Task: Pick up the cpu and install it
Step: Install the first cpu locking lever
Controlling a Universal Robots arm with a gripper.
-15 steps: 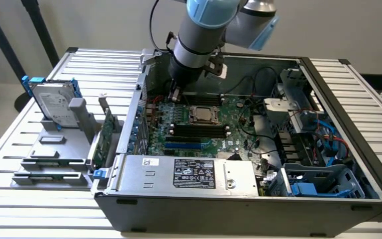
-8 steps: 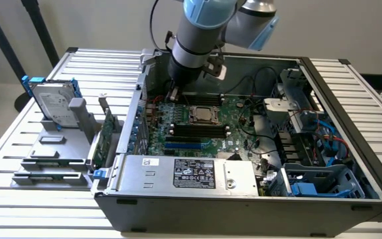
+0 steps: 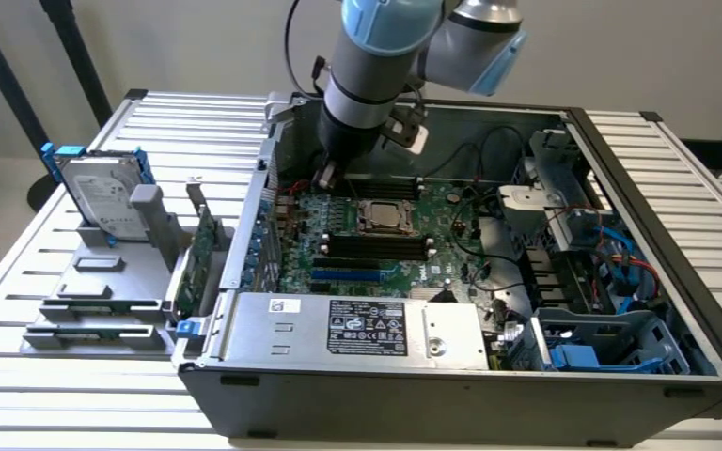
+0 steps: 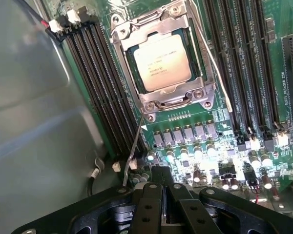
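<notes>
The cpu (image 4: 162, 61) is a small pale silver square chip lying flat inside the metal-framed socket (image 4: 132, 30) on the green motherboard. In the exterior view the cpu (image 3: 383, 214) sits mid-board inside the open computer case. My gripper (image 4: 163, 189) is shut with nothing between its black fingers (image 4: 149, 207), and it hovers over the capacitors just beside the socket. A thin wire lever (image 4: 133, 153) slants from the socket corner toward the fingers. In the exterior view the gripper (image 3: 327, 177) hangs low at the board's far side, toward that view's left, close to the case wall.
Black memory slots (image 4: 105, 83) flank the socket on both sides. A grey case wall (image 4: 34, 122) stands close by. A silver hard drive with blue rails (image 3: 101, 193) rests in a grey stand outside the case. The power supply (image 3: 361, 326) lies along the near edge, and cables (image 3: 612, 244) crowd the exterior view's right.
</notes>
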